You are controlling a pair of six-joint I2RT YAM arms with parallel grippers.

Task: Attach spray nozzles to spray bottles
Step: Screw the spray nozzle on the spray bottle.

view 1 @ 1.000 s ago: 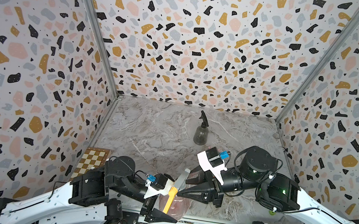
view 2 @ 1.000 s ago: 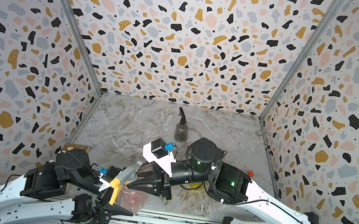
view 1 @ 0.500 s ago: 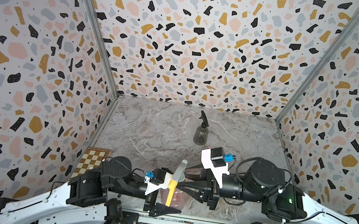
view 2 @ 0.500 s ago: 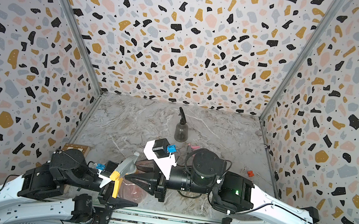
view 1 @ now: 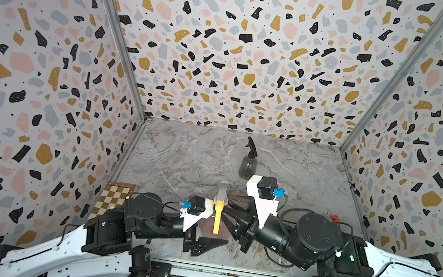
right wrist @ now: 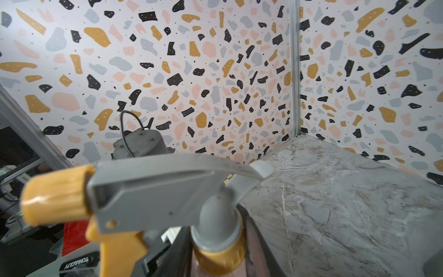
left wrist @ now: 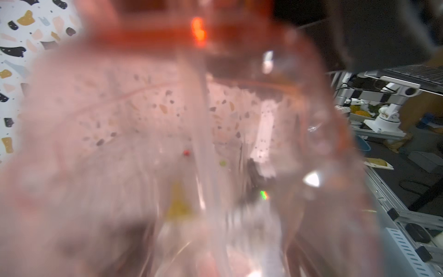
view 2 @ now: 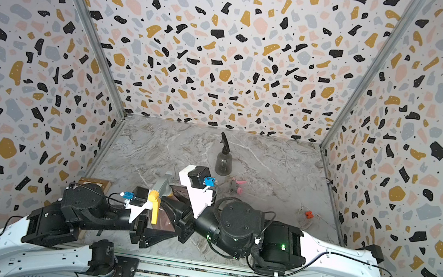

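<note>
pink bottle [left wrist: 143, 144] between left jaws | grey-and-orange nozzle [right wrist: 155, 189] collar between right jaws

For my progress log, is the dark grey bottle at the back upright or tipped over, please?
Upright: in both top views the dark grey bottle stands on its base, its black nozzle on top.

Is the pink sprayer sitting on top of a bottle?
No, the grey-and-pink spray nozzle lies loose on the marble table, beside the dark grey bottle.

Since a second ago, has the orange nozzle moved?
Yes. In a top view the nozzle has shifted up the image, nearer the dark bottle.
</note>
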